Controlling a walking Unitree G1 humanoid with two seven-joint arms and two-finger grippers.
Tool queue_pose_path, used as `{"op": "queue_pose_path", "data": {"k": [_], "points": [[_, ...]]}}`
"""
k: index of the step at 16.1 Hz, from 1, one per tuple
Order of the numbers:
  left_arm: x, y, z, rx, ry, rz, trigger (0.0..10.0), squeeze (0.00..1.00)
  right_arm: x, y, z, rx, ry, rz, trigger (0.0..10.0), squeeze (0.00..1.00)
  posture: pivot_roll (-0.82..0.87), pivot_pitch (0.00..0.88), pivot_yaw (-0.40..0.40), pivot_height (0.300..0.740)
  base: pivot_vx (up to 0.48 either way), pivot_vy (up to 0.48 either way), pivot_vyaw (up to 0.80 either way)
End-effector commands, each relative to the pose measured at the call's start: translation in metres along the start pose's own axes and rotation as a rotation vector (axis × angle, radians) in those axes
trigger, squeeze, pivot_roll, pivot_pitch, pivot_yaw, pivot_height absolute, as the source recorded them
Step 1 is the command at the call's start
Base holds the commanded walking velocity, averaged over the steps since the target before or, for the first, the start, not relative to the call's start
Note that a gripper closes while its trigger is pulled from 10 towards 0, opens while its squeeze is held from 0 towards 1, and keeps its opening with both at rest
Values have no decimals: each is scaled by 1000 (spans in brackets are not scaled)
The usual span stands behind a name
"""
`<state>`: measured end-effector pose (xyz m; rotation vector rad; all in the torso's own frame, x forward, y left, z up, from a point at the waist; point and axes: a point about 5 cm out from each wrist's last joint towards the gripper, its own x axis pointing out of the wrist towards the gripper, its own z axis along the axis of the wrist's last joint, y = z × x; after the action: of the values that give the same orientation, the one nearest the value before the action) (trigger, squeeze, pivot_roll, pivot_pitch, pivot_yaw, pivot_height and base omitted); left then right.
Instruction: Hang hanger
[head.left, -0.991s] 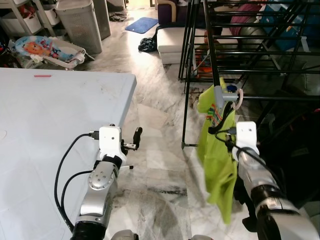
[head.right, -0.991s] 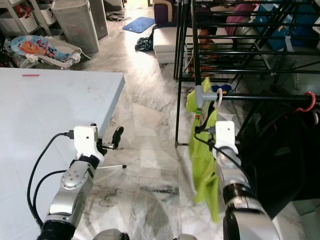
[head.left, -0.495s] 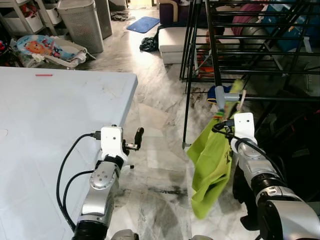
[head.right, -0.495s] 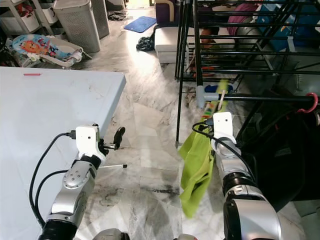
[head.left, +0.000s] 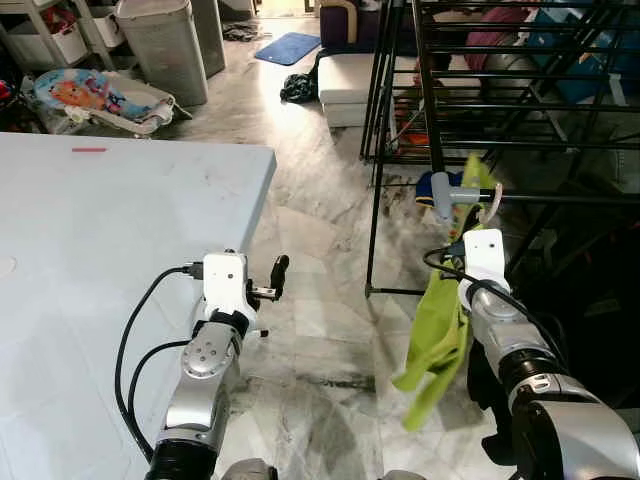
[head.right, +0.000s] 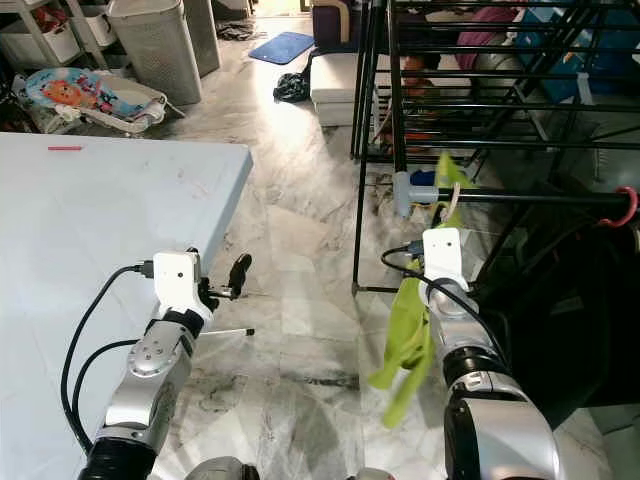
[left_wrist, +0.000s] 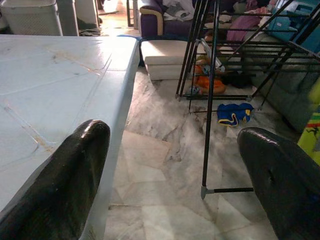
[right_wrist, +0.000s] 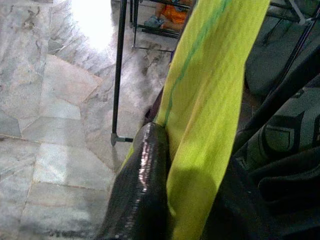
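At the left of the frame lies the white table (head.left: 100, 230), and its right edge runs down to the left gripper (head.left: 277, 275), which hangs idle just beside that edge with its fingers spread apart and nothing between them. In the middle of the frame there is open marble floor (head.left: 320, 250), so here is free room for moving. At the right of the frame, the right gripper (right_wrist: 185, 165) is clenched on the green garment (head.left: 435, 340), seen in the right wrist view with the cloth pinched between the black fingers. Compared with one second ago, the garment has swung from broad and flat to narrow and twisted, and its top is still at the horizontal black rail (head.left: 560, 198) of the drying rack (head.left: 430, 90). The pale hanger hook (head.left: 492, 200) now seems to sit at the rail beside the grey joint (head.left: 445, 192), but whether it is really over the rail cannot be told. The hanging is not yet done. The rack's upright post and dark clothes crowd the right side, so little room is there.
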<state>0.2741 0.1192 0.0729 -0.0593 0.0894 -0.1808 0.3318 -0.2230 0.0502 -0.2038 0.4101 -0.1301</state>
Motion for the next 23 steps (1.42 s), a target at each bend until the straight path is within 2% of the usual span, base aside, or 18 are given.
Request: {"op": "queue_pose_path", "data": {"k": [1,4,7,12,13,14,15,16,17,19,21,23], "points": [[2,0,0,4,9,-3,10000,0,-1,3,-6,10,18,16,0,0,-50,0,44,740,0,0,0],[2,-1,0,1,7,-3,10000,0,-2,-3,-3,7,-9,-26,0,0,-49,0,39,740,0,0,0],[2,-5,1,-47,14,13,10000,0,-6,-10,1,31,-90,-99,0,0,-47,0,26,740,0,0,0],[0,-9,0,-38,17,4,10000,0,-31,-12,14,96,-364,-182,0,0,-55,0,20,740,0,0,0],[0,-9,0,-32,13,3,10000,0,-36,-12,15,114,-387,-186,0,0,-55,0,18,740,0,0,0],[-1,-9,0,-23,12,4,10000,0,-45,-12,12,117,-403,-201,824,0,-56,0,19,740,0,0,0],[-1,-8,0,-22,12,4,10000,0,-49,-12,11,121,-406,-204,824,0,-53,0,18,740,0,0,0],[-2,-8,0,-10,12,6,10000,0,-53,-12,-4,177,-329,-220,10000,0,-55,0,22,740,0,0,0],[-2,-7,-1,0,12,5,10000,0,-60,-13,-23,180,-248,-249,10000,0,-53,0,26,740,0,0,0],[-1,-6,1,13,7,5,10000,0,-66,-14,-36,160,-207,-264,10000,0,-52,0,33,740,0,0,0],[1,-3,3,21,1,7,10000,0,-72,-17,-57,188,-60,-280,10000,0,-57,0,44,740,0,0,0],[2,-5,4,40,-2,-7,10000,0,-72,-14,-68,214,33,-247,10000,0,-58,0,49,740,0,0,0]]}}
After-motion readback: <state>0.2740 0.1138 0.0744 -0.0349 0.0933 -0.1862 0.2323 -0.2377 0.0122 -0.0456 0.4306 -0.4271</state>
